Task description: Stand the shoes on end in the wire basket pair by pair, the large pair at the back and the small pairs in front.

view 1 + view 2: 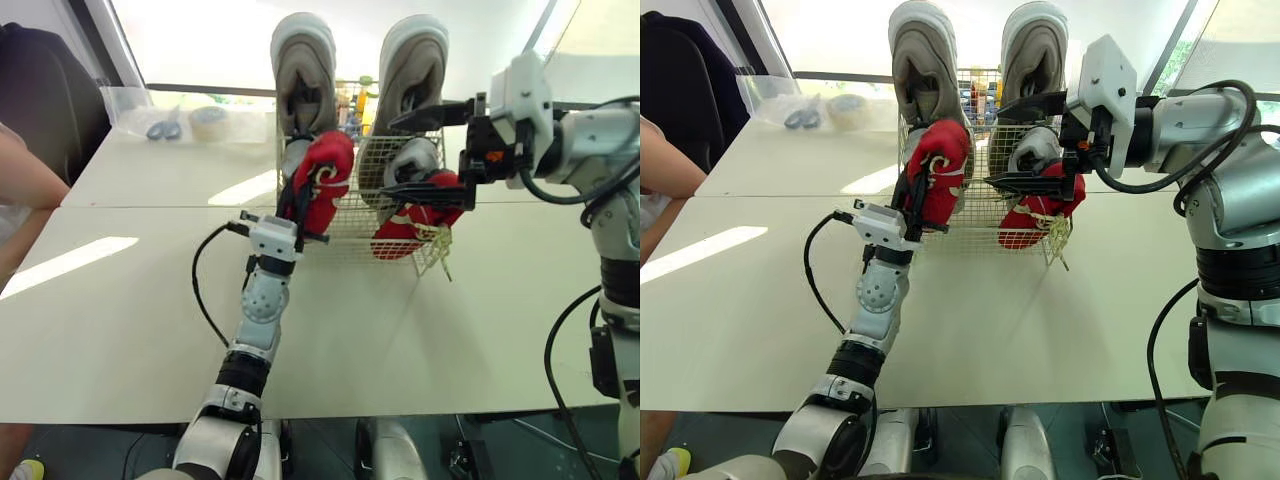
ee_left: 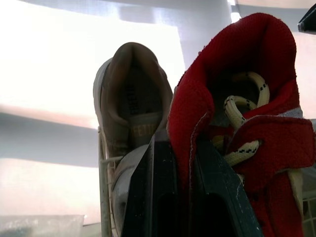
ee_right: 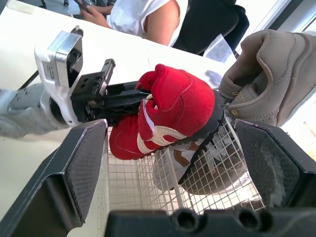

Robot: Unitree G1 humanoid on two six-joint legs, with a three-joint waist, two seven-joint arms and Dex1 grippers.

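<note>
Two large beige shoes (image 1: 303, 70) (image 1: 412, 65) stand on end at the back of the wire basket (image 1: 350, 225). My left gripper (image 1: 300, 215) is shut on the collar of a small red shoe (image 1: 325, 175), holding it upright at the basket's front left; the left wrist view shows that red shoe (image 2: 247, 98) pinched between the fingers (image 2: 148, 197). The other red shoe (image 1: 415, 225) leans at the front right corner. A small grey shoe (image 1: 412, 160) stands behind it. My right gripper (image 1: 390, 157) hovers open around the grey shoe, touching nothing.
A clear bag (image 1: 190, 120) with a tape roll lies at the table's back left. A person's arm (image 1: 25, 180) rests at the left edge beside a black chair. The right red shoe's laces dangle over the basket's front.
</note>
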